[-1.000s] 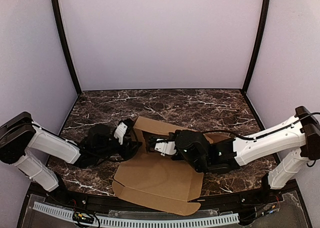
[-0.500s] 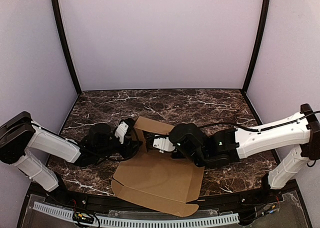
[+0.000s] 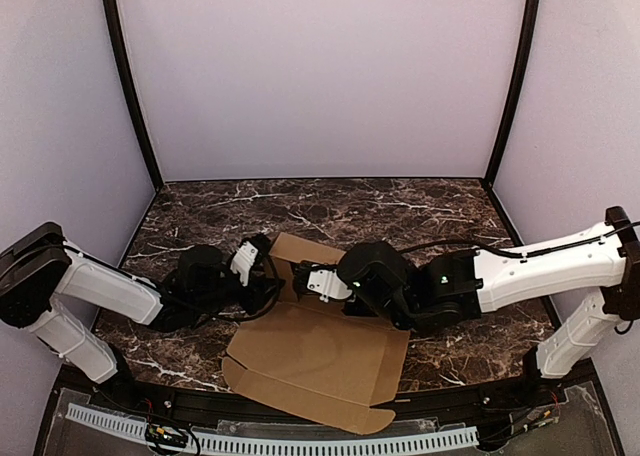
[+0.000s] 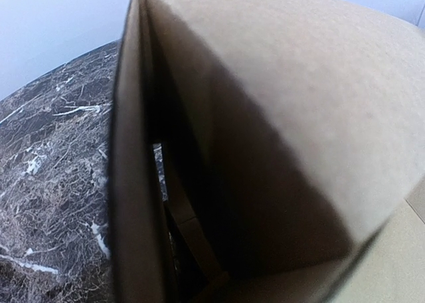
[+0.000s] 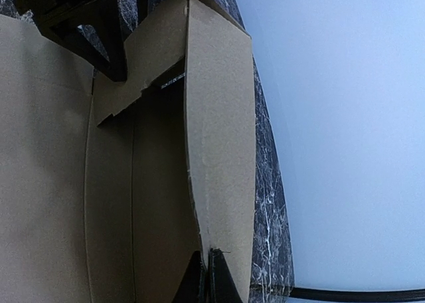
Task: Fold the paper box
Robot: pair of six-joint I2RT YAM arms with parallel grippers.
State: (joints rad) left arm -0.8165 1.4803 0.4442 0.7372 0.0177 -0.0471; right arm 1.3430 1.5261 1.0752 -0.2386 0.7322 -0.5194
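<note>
The paper box (image 3: 315, 361) is spread on the desk (image 3: 400, 211), its far side raised. The right pincer (image 5: 204, 276) is pressed together, perhaps touching that raised side; the left pincer is partly open.

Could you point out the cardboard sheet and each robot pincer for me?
paper box (image 3: 320, 361), overhead view, on its flat near panel.
left pincer (image 3: 268, 276), overhead view, between its dark fingertips beside the raised flap.
right pincer (image 5: 206, 276), right wrist view, between its fingertips pinching the upright flap's edge.
</note>
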